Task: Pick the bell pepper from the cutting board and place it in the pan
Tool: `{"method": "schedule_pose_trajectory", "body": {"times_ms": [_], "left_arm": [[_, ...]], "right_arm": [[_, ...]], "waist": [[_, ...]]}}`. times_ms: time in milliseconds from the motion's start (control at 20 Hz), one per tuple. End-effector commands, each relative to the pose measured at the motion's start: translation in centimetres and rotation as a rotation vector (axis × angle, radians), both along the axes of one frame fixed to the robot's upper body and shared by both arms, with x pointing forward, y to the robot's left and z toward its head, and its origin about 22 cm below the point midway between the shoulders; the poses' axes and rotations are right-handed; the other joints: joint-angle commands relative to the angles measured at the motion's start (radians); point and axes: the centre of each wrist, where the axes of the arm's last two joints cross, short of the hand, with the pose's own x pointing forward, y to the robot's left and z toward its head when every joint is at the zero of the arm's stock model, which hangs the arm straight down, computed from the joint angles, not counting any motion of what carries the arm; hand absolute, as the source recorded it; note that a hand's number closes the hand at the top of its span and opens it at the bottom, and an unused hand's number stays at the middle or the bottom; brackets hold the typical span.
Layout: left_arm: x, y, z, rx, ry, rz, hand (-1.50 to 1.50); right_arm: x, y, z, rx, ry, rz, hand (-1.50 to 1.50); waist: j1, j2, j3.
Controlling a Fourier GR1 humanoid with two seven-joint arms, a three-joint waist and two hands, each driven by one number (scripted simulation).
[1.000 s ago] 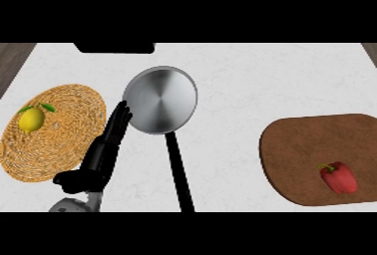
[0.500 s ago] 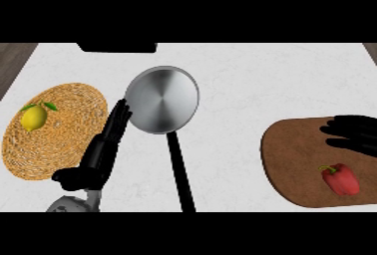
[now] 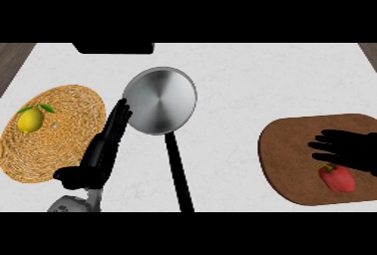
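Observation:
A red bell pepper point(image 3: 337, 178) with a green stem lies on the brown cutting board point(image 3: 290, 149) at the right. My right hand point(image 3: 350, 148) comes in from the right edge and hovers over the board just above the pepper, fingers spread and pointing left, holding nothing. The steel pan point(image 3: 160, 100) sits in the middle, its black handle running down toward the lower edge. My left hand point(image 3: 103, 149) rests open beside the pan's left rim, fingers straight and pointing up.
A woven round mat point(image 3: 63, 144) lies at the left with a yellow lemon point(image 3: 31, 120) on it. A dark object point(image 3: 112, 48) sits at the counter's far edge. White counter lies between pan and board.
My right hand has entered from the right and moved left over the cutting board, now close above the pepper. The left hand, pan and pepper have not moved.

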Motion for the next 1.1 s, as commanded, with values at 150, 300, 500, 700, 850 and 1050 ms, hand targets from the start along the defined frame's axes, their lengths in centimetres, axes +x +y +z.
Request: {"method": "schedule_pose_trajectory", "body": {"times_ms": [150,300,500,700,850,1050], "left_arm": [[0.0,0.4,-0.1,-0.003,0.017,0.004,0.00],[0.1,-2.3,0.3,-0.004,0.004,0.017,0.00],[1.1,-0.5,0.2,0.002,-0.008,-0.001,0.00],[0.5,1.0,-0.6,-0.004,0.013,0.002,0.00],[-0.1,0.6,1.4,-0.009,0.013,-0.004,0.00],[-1.5,1.0,-1.5,0.008,0.029,-0.002,0.00]], "right_arm": [[1.4,-0.8,-2.0,0.001,0.044,0.016,-1.50],[0.6,-0.3,-3.1,0.016,0.053,-0.007,-1.50],[2.2,0.9,-5.2,0.041,0.075,-0.014,-1.50],[2.6,0.8,-2.8,0.021,0.079,-0.003,-1.50],[2.5,2.0,-5.6,-0.016,0.076,-0.023,-1.50],[2.9,3.0,-8.2,-0.026,0.068,-0.028,-1.50]], "waist": [[-0.005,-0.002,-0.001],[-0.009,-0.002,-0.001],[-0.003,0.000,-0.001],[-0.008,-0.002,-0.001],[-0.006,-0.003,-0.001],[-0.005,-0.002,-0.001]]}}
